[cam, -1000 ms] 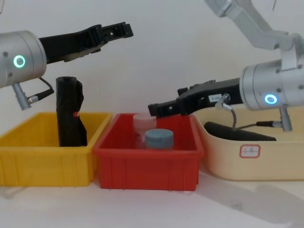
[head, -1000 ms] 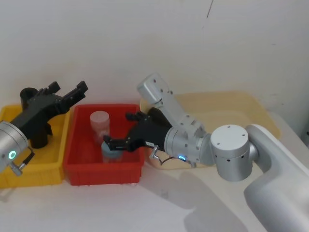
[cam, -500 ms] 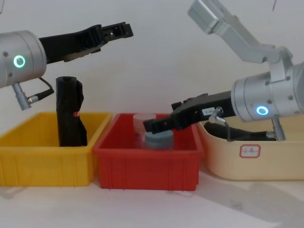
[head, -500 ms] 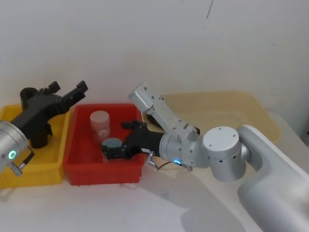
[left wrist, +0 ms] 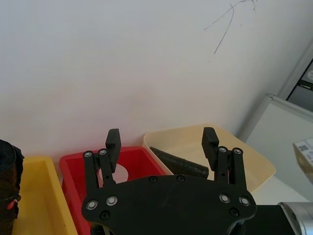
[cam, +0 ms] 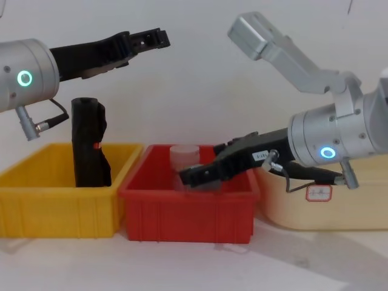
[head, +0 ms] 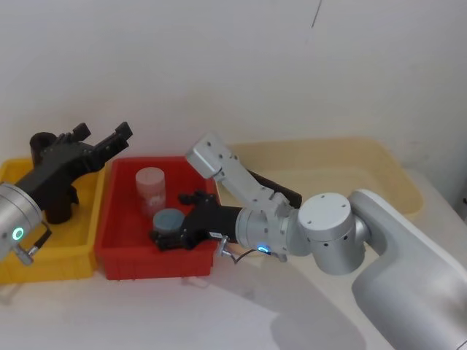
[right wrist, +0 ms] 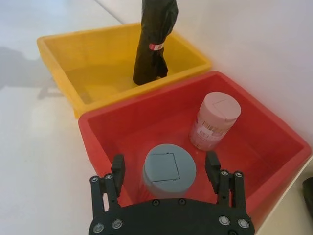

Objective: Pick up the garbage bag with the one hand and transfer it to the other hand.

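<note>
Both arms are silver cylinders with a glowing ring: green on the left, blue on the right. The left gripper and the right gripper are black with two fingers, their flat palm plates dotted with silver screws. A thin grey cable loops by each wrist, and the right one carries a small white label.

Plain white wall; white tabletop

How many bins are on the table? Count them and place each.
3. Yellow bin on the robot's left, red bin in the middle, beige bin on the right; none seems hidden.
</note>
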Tool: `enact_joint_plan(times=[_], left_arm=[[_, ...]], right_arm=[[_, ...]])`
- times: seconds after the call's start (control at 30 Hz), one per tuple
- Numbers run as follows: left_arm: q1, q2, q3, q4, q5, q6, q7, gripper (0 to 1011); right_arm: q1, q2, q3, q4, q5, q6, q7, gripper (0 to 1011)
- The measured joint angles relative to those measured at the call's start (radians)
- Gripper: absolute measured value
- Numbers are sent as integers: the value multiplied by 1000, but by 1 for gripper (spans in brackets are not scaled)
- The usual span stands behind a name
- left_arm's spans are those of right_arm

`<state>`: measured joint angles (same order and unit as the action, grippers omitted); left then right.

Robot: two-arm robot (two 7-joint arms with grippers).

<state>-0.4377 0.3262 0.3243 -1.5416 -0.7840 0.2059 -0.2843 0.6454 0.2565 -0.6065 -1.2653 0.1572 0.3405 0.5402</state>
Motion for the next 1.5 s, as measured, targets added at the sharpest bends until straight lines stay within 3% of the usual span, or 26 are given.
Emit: enact_joint_plan(times=[0.8,1.1,1.2,1.3,1.5], left_arm=[[0,0,0,0,0,0,0,1001],[0,0,0,0,0,0,0,1001],[0,0,0,0,0,0,0,1002],[0,0,0,0,0,0,0,1001],[0,0,0,0,0,0,0,1001]], right_arm=[[69,-35,-20,123,-14,-8,20,1004],[75,-35,-16,137,2,1,29,824],[76,-35,-14,137,10,8,30,712],[77,-35,-11,137,16,13,30,665],[76,-36,-5,133,26,19,22,666]])
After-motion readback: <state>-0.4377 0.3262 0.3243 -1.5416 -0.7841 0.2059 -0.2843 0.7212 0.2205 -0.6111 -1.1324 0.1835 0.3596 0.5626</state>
